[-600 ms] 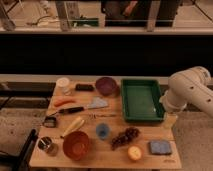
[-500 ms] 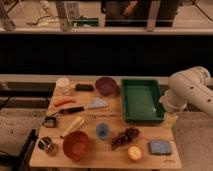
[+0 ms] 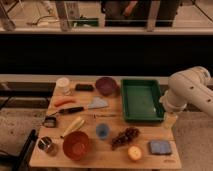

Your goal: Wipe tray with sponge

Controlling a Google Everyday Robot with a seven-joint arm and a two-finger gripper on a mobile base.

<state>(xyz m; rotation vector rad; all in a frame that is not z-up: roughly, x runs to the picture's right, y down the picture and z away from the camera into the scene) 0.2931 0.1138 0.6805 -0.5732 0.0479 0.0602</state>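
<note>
robot lab: prop-strewn wooden table (image 3: 106,157), gripper (image 3: 170,120) beside the tray (image 3: 142,100).

No text, label, brand, number or sign can be read anywhere: not on the tray (image 3: 142,100), the sponge (image 3: 160,147), the other things on the wooden table (image 3: 102,158), nor on the white arm (image 3: 188,90), whose gripper (image 3: 170,120) hangs at the table's right edge, just beside the tray's near right corner

A wooden table (image 3: 106,159) carries a purple bowl (image 3: 105,85), a white cup (image 3: 63,84) and a black block (image 3: 84,87) at its far side. Nearer the front stand a blue cup (image 3: 102,131), dark grapes (image 3: 125,136), an orange bowl (image 3: 76,145), a metal cup (image 3: 46,145) and a round yellow fruit (image 3: 134,153).
</note>
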